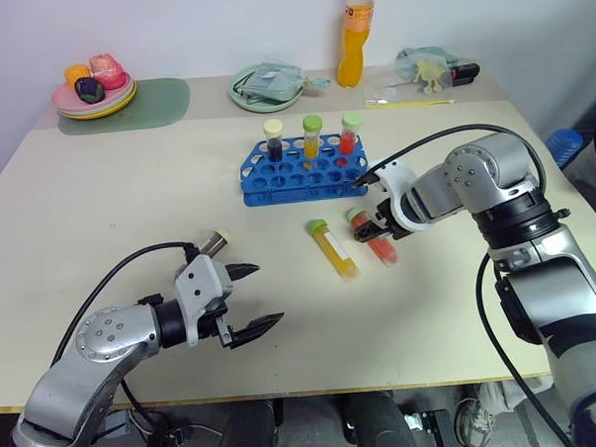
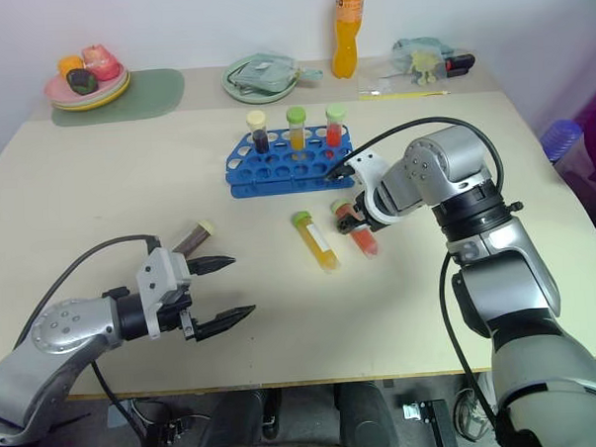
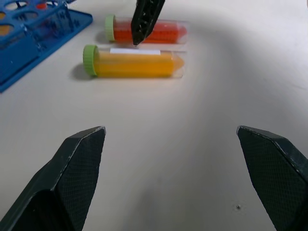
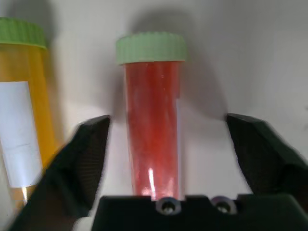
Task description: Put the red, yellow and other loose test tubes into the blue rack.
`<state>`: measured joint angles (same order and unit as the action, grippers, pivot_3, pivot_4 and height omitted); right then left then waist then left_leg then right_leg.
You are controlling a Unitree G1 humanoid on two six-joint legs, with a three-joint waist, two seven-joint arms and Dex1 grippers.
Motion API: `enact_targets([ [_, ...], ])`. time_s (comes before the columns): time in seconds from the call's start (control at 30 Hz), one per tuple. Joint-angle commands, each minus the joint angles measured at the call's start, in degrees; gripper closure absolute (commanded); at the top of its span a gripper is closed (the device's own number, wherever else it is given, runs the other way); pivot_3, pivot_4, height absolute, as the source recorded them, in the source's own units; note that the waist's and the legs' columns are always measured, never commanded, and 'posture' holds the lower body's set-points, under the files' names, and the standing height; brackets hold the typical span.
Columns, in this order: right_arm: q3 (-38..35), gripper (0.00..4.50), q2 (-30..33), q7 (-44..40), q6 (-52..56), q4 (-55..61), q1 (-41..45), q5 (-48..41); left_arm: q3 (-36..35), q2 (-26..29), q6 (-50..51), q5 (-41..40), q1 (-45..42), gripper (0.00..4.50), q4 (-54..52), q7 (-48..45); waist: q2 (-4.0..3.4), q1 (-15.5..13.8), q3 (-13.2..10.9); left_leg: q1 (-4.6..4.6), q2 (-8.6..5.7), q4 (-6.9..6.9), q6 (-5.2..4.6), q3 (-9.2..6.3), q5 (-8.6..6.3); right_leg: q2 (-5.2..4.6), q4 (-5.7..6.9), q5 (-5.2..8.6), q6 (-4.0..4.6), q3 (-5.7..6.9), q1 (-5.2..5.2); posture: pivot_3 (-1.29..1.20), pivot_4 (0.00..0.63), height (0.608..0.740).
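Observation:
The blue rack (image 1: 296, 174) stands mid-table with three capped tubes upright in its back row. In front of it lie two loose green-capped tubes side by side: a yellow test tube (image 1: 334, 250) and a red test tube (image 1: 378, 242). My right gripper (image 1: 369, 225) points down over the red tube (image 4: 153, 115), open, one finger on each side with a gap to the tube. A dark tube with a cream cap (image 1: 216, 243) lies near the front left. My left gripper (image 1: 267, 296) hovers just in front of it, open and holding nothing.
Along the back edge are stacked plates with food (image 1: 94, 94) on a green mat (image 1: 149, 103), a green dish (image 1: 265, 86), an orange bottle (image 1: 354, 43) and a plastic bag with small items (image 1: 430, 67). The yellow test tube lies between my two grippers.

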<state>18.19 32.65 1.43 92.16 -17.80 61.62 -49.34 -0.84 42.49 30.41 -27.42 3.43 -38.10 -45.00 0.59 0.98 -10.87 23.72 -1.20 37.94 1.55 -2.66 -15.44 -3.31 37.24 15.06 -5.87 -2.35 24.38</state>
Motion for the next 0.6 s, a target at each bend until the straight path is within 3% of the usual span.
enact_targets([
  [0.03,-1.2,2.36,-0.3,2.4,0.3,1.2,1.4,-1.9,-0.8,0.3,0.0,-0.6,-0.5,0.00,-2.0,0.1,0.00,0.1,0.0,0.00,0.01,0.00,0.00,0.00,0.00,0.03,0.00,0.00,0.00,0.00,0.00,0.00,0.150,0.729],
  [0.1,-1.4,3.34,-0.2,3.2,0.3,2.0,1.8,-2.3,-1.0,0.5,-0.1,-0.6,-0.4,0.00,-2.0,0.1,0.00,0.1,0.0,0.00,0.02,0.00,-0.01,0.01,0.00,0.04,0.00,0.00,0.00,0.00,0.00,0.00,0.150,0.729],
  [0.17,-2.5,3.34,0.2,3.5,0.3,3.5,2.6,-2.9,-1.3,0.5,-0.3,-0.5,-0.1,0.00,-1.7,0.1,0.00,0.1,0.0,0.00,0.02,0.00,-0.01,0.01,0.00,0.04,0.00,0.00,0.00,0.00,0.00,0.00,0.150,0.729],
  [0.27,-6.1,3.34,2.5,-0.9,-2.3,17.1,1.0,-0.4,-3.0,-0.4,-0.9,-0.4,1.4,0.00,-0.8,1.3,-0.06,0.1,0.0,0.02,0.02,0.00,-0.01,0.02,-0.01,0.05,0.01,0.00,0.00,-0.01,0.04,0.00,0.150,0.729],
  [0.33,-10.7,3.34,2.7,-4.8,-11.4,25.2,-3.8,0.1,-4.4,-1.2,-1.5,0.0,2.6,0.00,0.0,2.4,-0.03,0.0,0.0,0.11,0.05,0.00,-0.02,-0.01,-0.02,0.07,0.01,0.01,-0.01,0.00,0.12,0.00,0.150,0.729],
  [0.43,-17.7,3.34,-2.0,-9.0,-28.0,32.2,-11.9,2.5,-5.6,-3.9,-2.4,0.2,3.4,0.00,1.3,5.0,0.08,-0.2,0.1,0.08,0.09,0.03,-0.07,-0.10,-0.05,0.11,-0.05,0.01,-0.03,0.06,0.01,0.00,0.150,0.729],
  [0.6,-13.7,3.34,-12.0,-11.0,-57.4,26.7,-19.1,19.4,-3.7,-9.5,-3.0,1.1,-0.5,0.00,3.7,8.9,0.07,0.0,0.1,-0.02,0.06,0.21,-0.06,0.01,-0.03,0.10,0.11,-0.07,-0.15,-0.02,-0.06,0.00,0.150,0.729],
])
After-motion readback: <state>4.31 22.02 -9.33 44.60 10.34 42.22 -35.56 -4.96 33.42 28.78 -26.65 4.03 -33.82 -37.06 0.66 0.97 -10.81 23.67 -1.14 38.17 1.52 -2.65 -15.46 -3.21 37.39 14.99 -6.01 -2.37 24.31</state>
